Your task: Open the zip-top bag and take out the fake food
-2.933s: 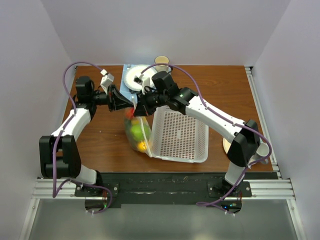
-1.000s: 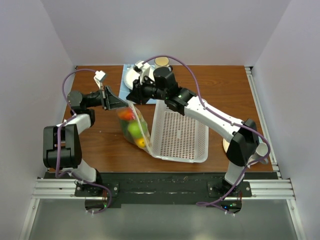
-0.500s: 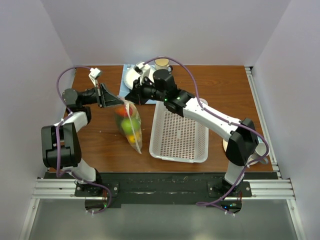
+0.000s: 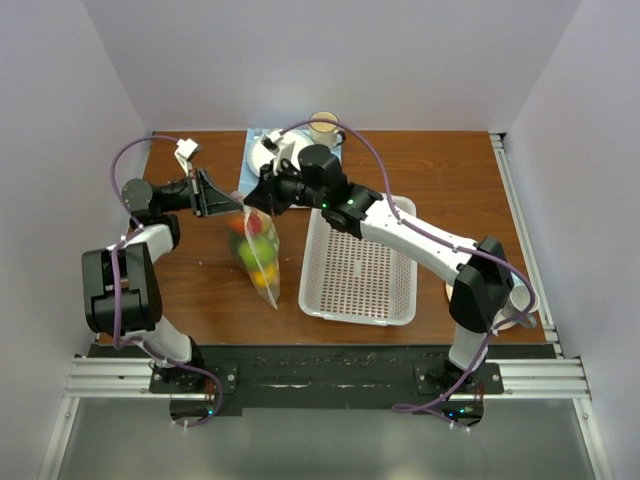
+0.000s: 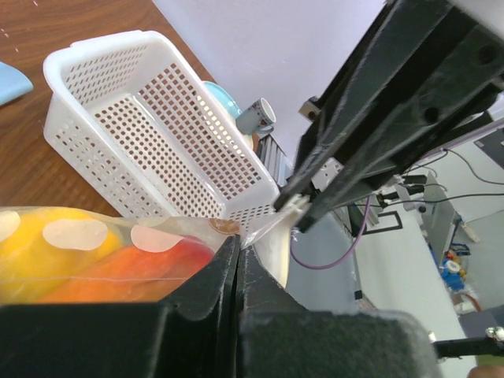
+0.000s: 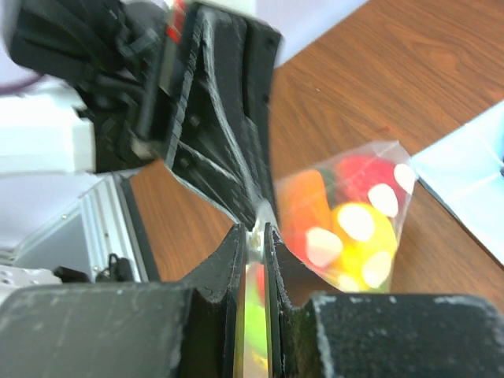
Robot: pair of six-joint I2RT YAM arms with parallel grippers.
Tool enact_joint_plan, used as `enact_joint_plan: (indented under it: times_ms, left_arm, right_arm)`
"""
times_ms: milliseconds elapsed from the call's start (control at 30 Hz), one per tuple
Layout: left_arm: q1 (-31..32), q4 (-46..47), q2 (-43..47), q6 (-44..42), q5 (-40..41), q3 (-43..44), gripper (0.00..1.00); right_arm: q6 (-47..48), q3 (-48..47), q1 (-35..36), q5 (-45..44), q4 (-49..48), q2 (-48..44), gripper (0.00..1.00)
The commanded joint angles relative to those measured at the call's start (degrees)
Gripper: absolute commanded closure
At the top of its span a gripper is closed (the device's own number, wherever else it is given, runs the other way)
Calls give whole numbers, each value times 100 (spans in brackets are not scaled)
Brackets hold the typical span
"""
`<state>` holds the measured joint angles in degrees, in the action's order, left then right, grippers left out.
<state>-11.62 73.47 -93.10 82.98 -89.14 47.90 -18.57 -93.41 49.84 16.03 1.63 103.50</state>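
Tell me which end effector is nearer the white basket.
Right. The right end effector pinches the top edge of the zip-top bag, just left of the white perforated basket. The left end effector grips the same edge from the opposite side, farther away.

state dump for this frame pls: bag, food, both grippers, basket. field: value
bag: zip-top bag, held up by its top edge, just left of the basket
food: fake food, inside the bag
left gripper: shut on the bag's top edge
right gripper: shut on the same edge, facing the left one
basket: white basket, nothing in it
zip: open or closed, cannot tell
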Motion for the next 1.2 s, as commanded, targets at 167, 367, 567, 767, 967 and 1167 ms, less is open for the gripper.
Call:
enact_joint_plan:
  times_ms: [167, 367, 567, 767, 967, 1167]
  left_arm:
    - [-710, 3472, 547, 43, -859, 201, 90]
    - [-1000, 3463, 696, -18, -868, -25, 100]
    - [-992, 3455, 898, -54, -868, -517, 87]
    - [-992, 3446, 1110, -81, -868, -528, 13]
    - [-948, 3472, 899, -421, -859, -281, 12]
    - [-913, 3498, 241, -1195, -850, 61, 12]
  right_arm:
    - [538, -2401, 25, 339, 1875, 776, 100]
    - [381, -1946, -10, 331, 1631, 821, 98]
    - [100, -1532, -1, 401, 1007, 935, 99]
    - [116, -2076, -1, 620, 1164, 1163, 100]
    - [161, -2120, -1, 760, 1261, 1119, 100]
    - [73, -2199, -1, 989, 1322, 1067, 100]
